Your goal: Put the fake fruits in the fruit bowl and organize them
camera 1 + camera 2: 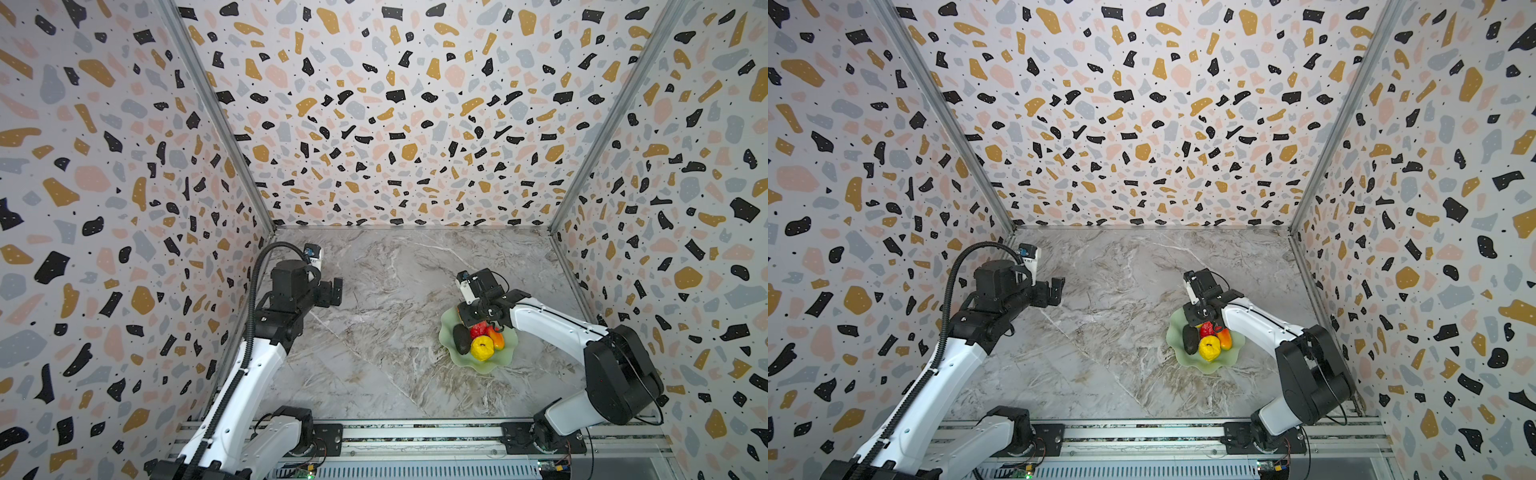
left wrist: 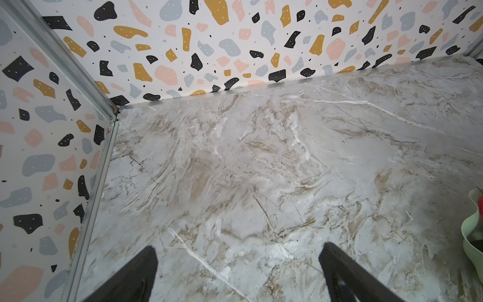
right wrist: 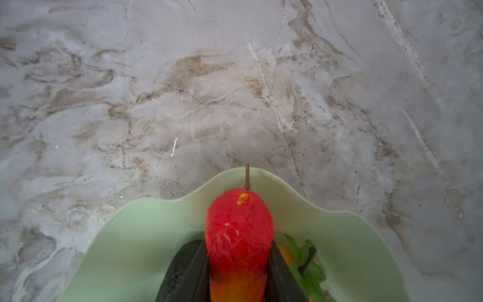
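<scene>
The mint-green fruit bowl (image 1: 492, 365) (image 1: 1210, 366) sits right of centre on the marble table. In it lie a dark oval fruit (image 1: 461, 338), a red strawberry (image 1: 478, 329), a lumpy yellow fruit (image 1: 482, 348) and a red-orange elongated fruit (image 1: 497, 338). My right gripper (image 1: 478, 316) (image 3: 237, 247) hangs over the bowl's far side, shut on a second red-orange elongated fruit (image 3: 239, 230) whose stem points past the bowl's rim (image 3: 146, 230). Green strawberry leaves (image 3: 305, 261) show beside it. My left gripper (image 1: 334, 291) (image 2: 237, 264) is open and holds nothing, far to the left.
Terrazzo-patterned walls close in the table on three sides, with metal corner posts (image 1: 216, 124). An aluminium rail (image 1: 415, 436) carrying both arm bases runs along the front edge. The bowl's edge (image 2: 470, 230) shows at the side of the left wrist view.
</scene>
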